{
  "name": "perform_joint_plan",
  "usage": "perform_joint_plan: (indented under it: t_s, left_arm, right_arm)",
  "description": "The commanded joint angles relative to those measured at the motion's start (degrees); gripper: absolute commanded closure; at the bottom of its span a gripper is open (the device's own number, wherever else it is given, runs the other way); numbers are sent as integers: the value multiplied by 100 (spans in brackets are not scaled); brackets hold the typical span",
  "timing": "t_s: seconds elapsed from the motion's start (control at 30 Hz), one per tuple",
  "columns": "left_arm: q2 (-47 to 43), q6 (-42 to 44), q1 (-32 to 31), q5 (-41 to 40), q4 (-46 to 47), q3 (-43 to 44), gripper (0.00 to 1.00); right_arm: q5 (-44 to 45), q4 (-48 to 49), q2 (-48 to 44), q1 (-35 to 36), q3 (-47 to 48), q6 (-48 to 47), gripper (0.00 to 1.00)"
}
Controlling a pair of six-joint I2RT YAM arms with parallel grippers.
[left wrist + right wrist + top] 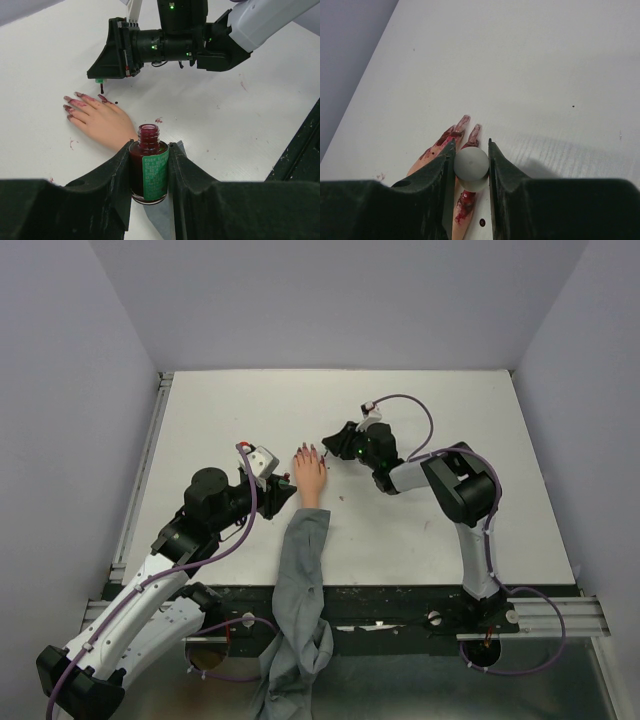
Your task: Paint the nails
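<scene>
**Desk:** Where are the nails (66, 106)?
**Photographer:** Mid-worktop (220, 420), on the mannequin hand (310, 475). They're smeared red, under the right gripper (471, 145), which is clenched on a grey brush cap (471, 167).
**Desk:** And the left gripper (151, 147)?
**Photographer:** Clamped on the open polish bottle (149, 170) — just beside the wrist.

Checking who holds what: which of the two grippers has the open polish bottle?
The left gripper, shut on the uncapped, green-labelled bottle beside the mannequin hand. The right gripper instead pinches the grey round brush cap above that hand.

No legible txt anywhere; green label (156, 172) on bottle (148, 137) too blurry to read.
</scene>
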Motion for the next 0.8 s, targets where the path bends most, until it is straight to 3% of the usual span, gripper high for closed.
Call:
perform_joint_plan:
  t_s: [0.0, 0.77]
  left_arm:
    - [-63, 10, 28, 162, 137, 173, 100]
    - [-72, 10, 28, 170, 128, 173, 100]
  right_arm:
    - [80, 124, -192, 52, -125, -38, 99]
    - [-87, 185, -69, 140, -91, 102, 99]
